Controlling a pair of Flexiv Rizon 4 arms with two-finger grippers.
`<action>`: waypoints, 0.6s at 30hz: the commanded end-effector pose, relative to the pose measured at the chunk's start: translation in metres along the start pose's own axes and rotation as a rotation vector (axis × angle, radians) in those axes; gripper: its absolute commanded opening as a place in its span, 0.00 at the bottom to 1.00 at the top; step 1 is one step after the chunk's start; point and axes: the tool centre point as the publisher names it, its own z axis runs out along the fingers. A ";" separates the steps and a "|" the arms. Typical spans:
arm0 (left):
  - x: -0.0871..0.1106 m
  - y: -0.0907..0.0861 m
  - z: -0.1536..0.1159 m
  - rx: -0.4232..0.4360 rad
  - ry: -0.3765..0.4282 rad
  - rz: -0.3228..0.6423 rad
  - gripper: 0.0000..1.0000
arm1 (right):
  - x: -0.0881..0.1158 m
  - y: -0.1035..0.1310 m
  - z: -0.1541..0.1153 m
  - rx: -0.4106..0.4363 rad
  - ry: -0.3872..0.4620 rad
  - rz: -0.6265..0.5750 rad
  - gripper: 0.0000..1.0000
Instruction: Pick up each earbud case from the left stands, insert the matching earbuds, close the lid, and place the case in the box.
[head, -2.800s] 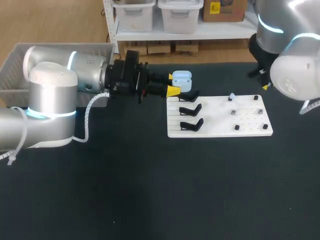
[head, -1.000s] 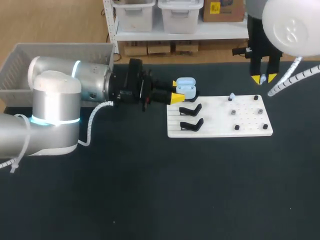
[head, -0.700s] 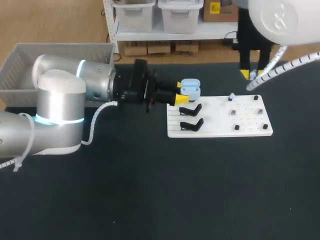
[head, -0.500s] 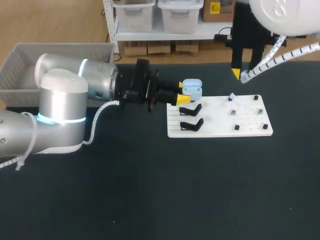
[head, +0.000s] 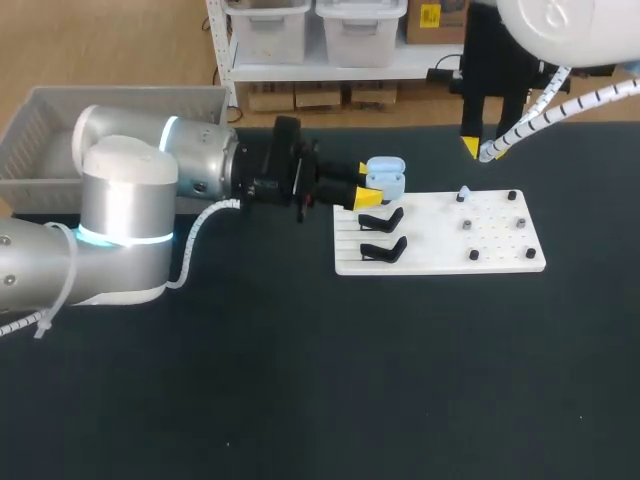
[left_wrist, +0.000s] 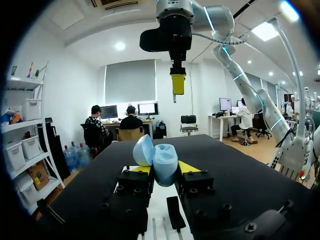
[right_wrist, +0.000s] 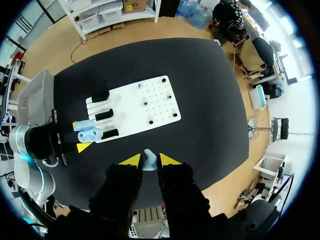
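Observation:
My left gripper (head: 366, 186) is shut on a light blue earbud case (head: 385, 177) with its lid open, held level just over the far-left corner of the white board (head: 500, 262). In the left wrist view the case (left_wrist: 161, 162) sits upright between the yellow tips. High above the board's far edge hangs my right gripper (head: 471, 146), pointing down. It is shut on a small light blue earbud (right_wrist: 149, 161). From the right wrist view the case (right_wrist: 90, 135) lies far below, off to one side. Another light blue earbud (head: 463, 193) stands on a board peg.
Three black stands (head: 381, 220) remain bare on the board's left part, and several small dark pegs (head: 470, 226) dot its right part. A grey basket (head: 40, 125) sits at the table's far left, behind my left arm.
My left gripper has carried the open case a little to the right, over the board's corner. My right arm has swung left with the earbud, closer to the case.

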 end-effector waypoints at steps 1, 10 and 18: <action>0.000 0.001 0.000 0.002 0.001 0.000 0.00 | 0.000 0.000 0.000 0.000 -0.002 0.001 0.00; 0.000 0.001 0.000 0.002 0.001 0.000 0.00 | 0.002 0.003 -0.004 -0.007 0.000 0.019 0.00; 0.000 0.001 0.000 0.002 0.001 0.000 0.00 | 0.013 0.037 -0.024 0.075 -0.047 0.147 0.00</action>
